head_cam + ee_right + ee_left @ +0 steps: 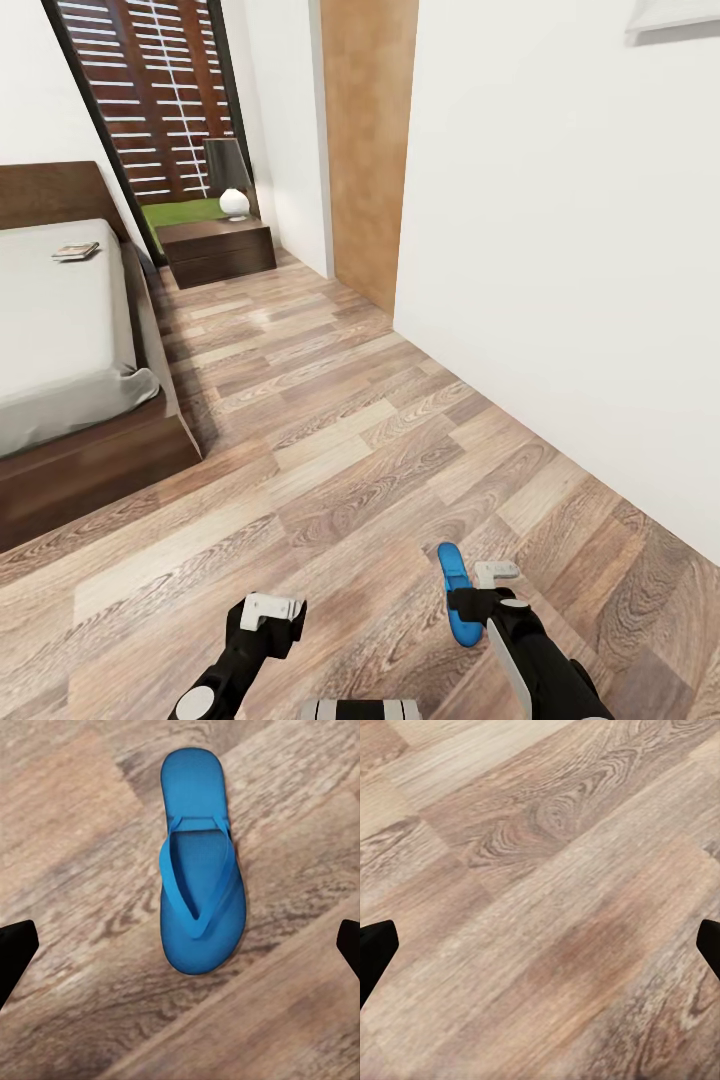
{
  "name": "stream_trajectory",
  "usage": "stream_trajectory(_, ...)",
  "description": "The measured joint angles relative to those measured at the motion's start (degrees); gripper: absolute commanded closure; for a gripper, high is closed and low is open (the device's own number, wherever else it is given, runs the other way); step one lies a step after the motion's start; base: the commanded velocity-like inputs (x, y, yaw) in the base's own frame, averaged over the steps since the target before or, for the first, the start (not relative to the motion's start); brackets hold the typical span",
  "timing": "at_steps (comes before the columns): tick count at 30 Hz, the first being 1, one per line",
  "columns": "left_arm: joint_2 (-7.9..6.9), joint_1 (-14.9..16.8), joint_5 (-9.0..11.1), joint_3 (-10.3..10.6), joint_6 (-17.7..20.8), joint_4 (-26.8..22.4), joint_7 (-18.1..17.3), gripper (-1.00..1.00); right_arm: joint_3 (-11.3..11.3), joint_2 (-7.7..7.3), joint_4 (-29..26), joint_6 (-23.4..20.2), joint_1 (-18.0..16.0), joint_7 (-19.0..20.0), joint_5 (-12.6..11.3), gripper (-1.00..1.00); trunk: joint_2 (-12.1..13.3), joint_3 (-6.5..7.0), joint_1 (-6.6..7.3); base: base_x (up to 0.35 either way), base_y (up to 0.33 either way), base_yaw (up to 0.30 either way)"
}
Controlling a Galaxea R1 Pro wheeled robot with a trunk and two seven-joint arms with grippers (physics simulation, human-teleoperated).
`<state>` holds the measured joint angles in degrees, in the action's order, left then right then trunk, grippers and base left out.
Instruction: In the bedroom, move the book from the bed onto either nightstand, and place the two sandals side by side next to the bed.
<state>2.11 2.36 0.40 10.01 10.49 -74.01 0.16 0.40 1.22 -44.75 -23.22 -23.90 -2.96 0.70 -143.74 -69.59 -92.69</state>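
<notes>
A blue sandal (453, 590) lies flat on the wood floor close to me, just left of my right gripper (493, 580). In the right wrist view the sandal (199, 877) lies sole down, strap up, between the wide-apart fingertips of the open right gripper (184, 949), which does not touch it. My left gripper (272, 610) hangs open over bare planks (540, 945). The book (75, 251) rests on the off-white mattress of the bed (60, 330) at the far left, near the brown headboard. The nightstand is in view past the bed.
A low dark-brown drawer cabinet (215, 250) with a lamp (230, 180) stands past the bed by the dark-framed window (150, 90). A white wall (560, 250) and a wooden panel (365, 140) close the right side. Wood floor (330, 430) runs between bed and wall.
</notes>
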Motion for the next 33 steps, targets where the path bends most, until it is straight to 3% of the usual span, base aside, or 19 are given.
stream_trajectory(4, 0.0, 0.0, 0.0, 0.0, 0.0, 0.0, 0.0, -1.0, 0.0, 0.0, 0.0, 0.0, 0.0, 0.0, 0.0, -1.0, 0.0, 0.0, 0.0, 0.0, 0.0, 0.0)
stream_trajectory(27, 0.0, 0.0, 0.0, 0.0, 0.0, 0.0, 0.0, -1.0, 0.0, 0.0, 0.0, 0.0, 0.0, 0.0, 0.0, -1.0, -0.3, -5.09, -0.6, 0.0, 0.0, 0.0)
stream_trajectory(33, -0.02, 0.0, 0.0, -0.1, -0.1, 0.0, 0.0, -1.0, 0.0, 0.0, 0.0, 0.0, 0.0, 0.0, 0.0, -1.0, -0.3, -5.1, -0.59, 0.0, 0.0, 0.0)
